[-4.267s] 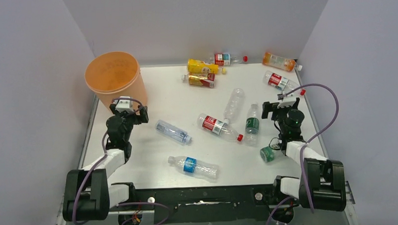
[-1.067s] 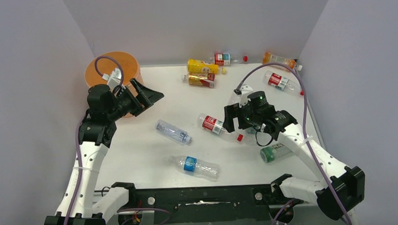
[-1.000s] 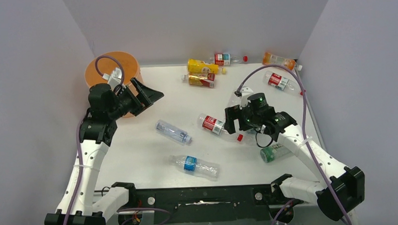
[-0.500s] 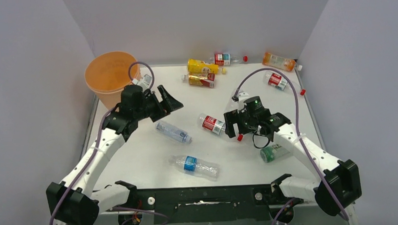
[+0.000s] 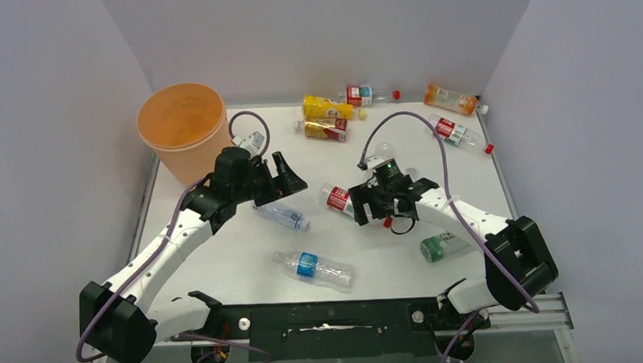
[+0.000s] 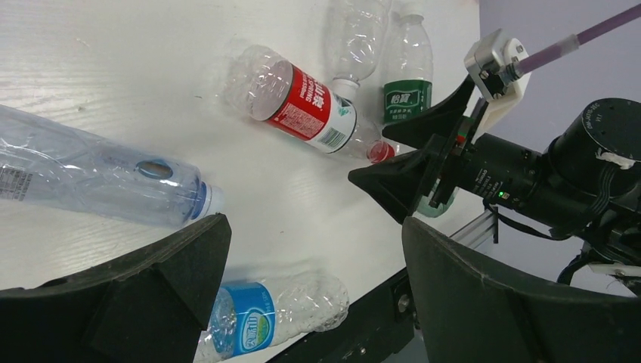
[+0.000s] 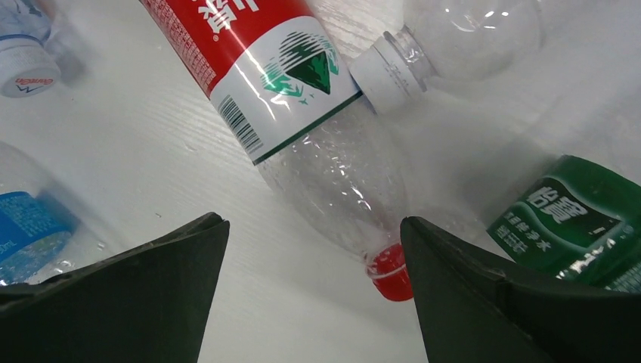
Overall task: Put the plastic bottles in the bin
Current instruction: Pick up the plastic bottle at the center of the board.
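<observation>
Lying flat, red-label bottle [image 5: 341,201] pts cap [image 7: 389,272] near-right, under right claw [image 7: 314,227].

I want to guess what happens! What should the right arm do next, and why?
Probably lower a little and close. The right arm's fingers stand open over the red-labelled bottle, which lies flat on the table between them, not yet gripped.
</observation>
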Controlling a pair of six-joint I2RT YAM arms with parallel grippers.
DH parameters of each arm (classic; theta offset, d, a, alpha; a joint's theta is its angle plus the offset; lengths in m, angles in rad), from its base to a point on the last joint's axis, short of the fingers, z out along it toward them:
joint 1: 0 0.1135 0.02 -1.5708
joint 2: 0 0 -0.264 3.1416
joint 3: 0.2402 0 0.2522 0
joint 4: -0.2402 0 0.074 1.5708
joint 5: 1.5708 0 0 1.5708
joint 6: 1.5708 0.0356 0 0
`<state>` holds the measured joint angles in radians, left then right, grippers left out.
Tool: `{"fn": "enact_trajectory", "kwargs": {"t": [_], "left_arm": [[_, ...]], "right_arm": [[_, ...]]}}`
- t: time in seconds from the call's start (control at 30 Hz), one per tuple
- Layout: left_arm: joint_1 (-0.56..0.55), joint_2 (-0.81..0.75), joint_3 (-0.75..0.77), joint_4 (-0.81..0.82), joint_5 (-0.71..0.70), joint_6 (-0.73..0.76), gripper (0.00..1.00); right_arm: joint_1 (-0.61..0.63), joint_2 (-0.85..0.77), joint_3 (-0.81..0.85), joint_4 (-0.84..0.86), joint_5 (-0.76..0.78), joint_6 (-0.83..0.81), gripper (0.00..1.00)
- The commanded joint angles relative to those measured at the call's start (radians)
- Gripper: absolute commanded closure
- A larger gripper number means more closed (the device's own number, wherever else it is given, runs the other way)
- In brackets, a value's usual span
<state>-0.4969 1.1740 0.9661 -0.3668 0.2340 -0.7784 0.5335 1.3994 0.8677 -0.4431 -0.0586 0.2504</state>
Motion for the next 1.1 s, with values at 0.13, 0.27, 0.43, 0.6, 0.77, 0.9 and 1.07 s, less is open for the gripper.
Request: {"fn": "enact_trajectory", "kwargs": {"t": [0.13,0.27,0.43,0.6,0.77,0.9,1.07], "left_arm": [[-0.003,-0.038,-0.070,0.122,0.043,0.030,0.15],[-0.003,-0.026,-0.102,0.166,0.066,0.019,0.15],[-0.003,0.006,-0.113,0.193,0.081,0.018,0.15],[-0.003,0.039,-0.113,0.226,0.088,0.014,0.15],[-0.003,0.062,-0.112,0.271,0.091,-0.011,0.15],[-0.004,0.080,-0.108,0.303,0.086,-0.042,0.15],[-0.006,0.088,-0.119,0.348,0.064,-0.098,0.15]], "right_arm": [[0.074,0.134,0.028,0.082,0.035,0.028,0.15],[0.090,0.176,0.020,0.093,0.042,0.046,0.21],[0.094,0.175,0.011,0.091,0.048,0.055,0.41],[0.094,0.159,0.004,0.087,0.051,0.045,0.59],[0.094,0.125,-0.005,0.083,0.044,0.034,0.75],[0.094,0.077,0.002,0.079,0.041,0.021,0.82],[0.094,0.024,0.036,0.076,0.036,0.017,0.83]]}}
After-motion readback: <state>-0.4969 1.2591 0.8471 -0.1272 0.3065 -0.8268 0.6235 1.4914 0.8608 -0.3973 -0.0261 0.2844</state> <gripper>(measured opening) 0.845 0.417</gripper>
